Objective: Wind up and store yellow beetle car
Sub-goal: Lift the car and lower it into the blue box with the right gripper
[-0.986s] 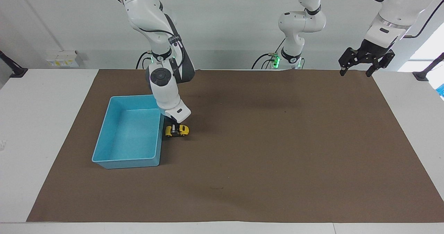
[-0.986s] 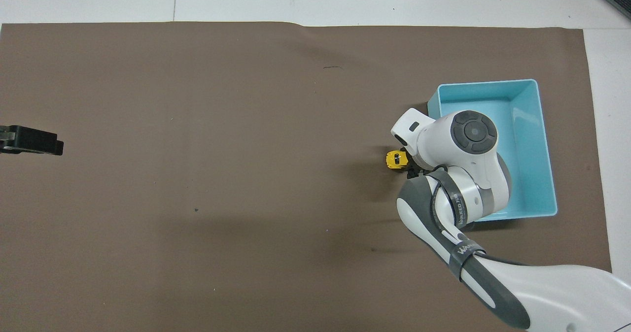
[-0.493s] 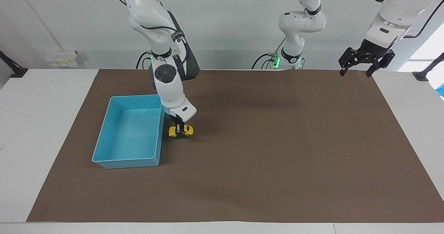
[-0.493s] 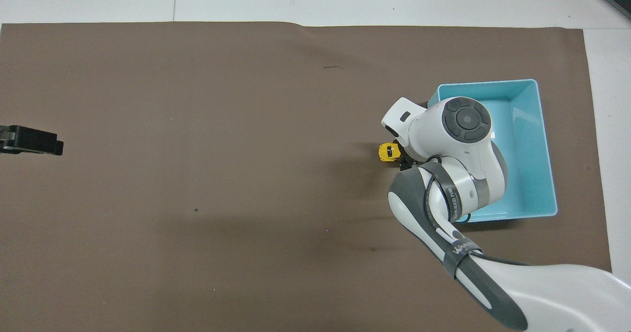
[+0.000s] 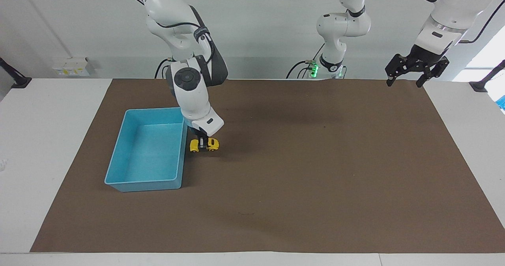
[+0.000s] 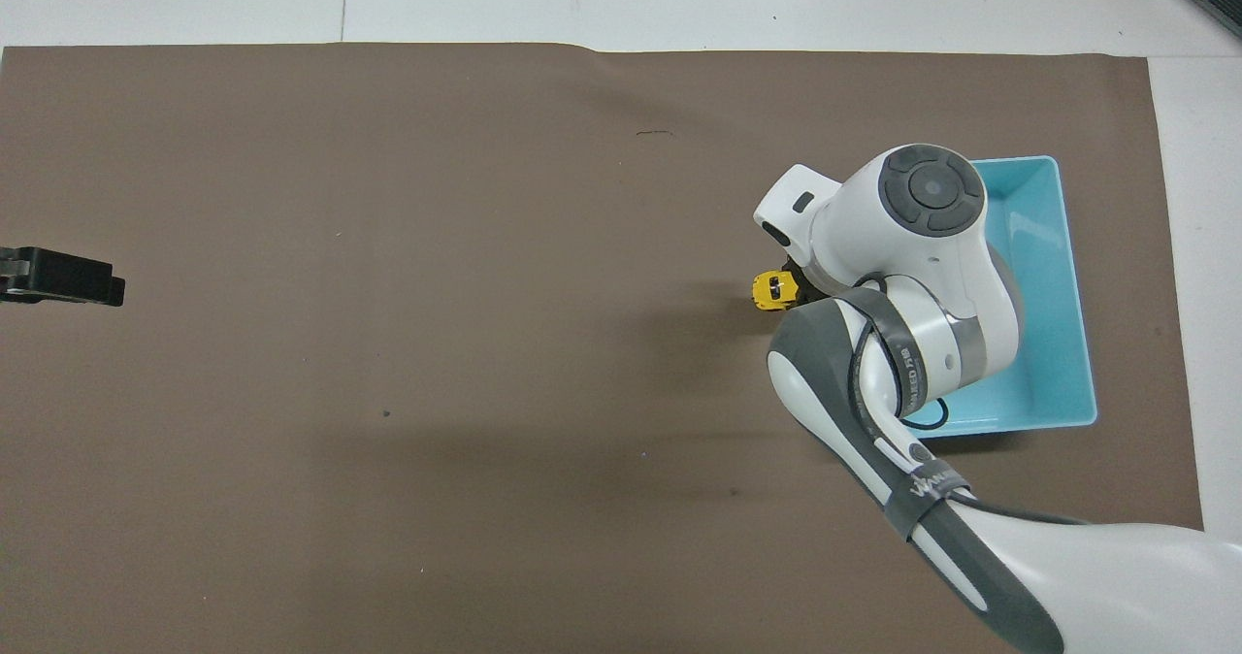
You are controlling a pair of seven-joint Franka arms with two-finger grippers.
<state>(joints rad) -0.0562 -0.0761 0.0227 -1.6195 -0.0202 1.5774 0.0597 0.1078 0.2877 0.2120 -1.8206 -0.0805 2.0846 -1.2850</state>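
The tiny bright yellow plastic beetle car (image 5: 204, 145), beside the light blue plastic bin (image 5: 118, 167) on the tabletop, looks light, hard and slippery, pinched across its middle by the right gripper (image 5: 202, 143) fingers, while the left gripper (image 5: 406, 82) waits wide open.

Even, bright, diffuse indoor light fills both views, with no harsh glare. The brown mat (image 5: 315, 171) carries soft, blurred shadows of the arms: a broad faint one across its middle and a darker small one just beside the yellow beetle car (image 5: 204, 145). A window at the left arm's end of the facing view is blown out white. Focus is sharp throughout, with no visible motion blur.
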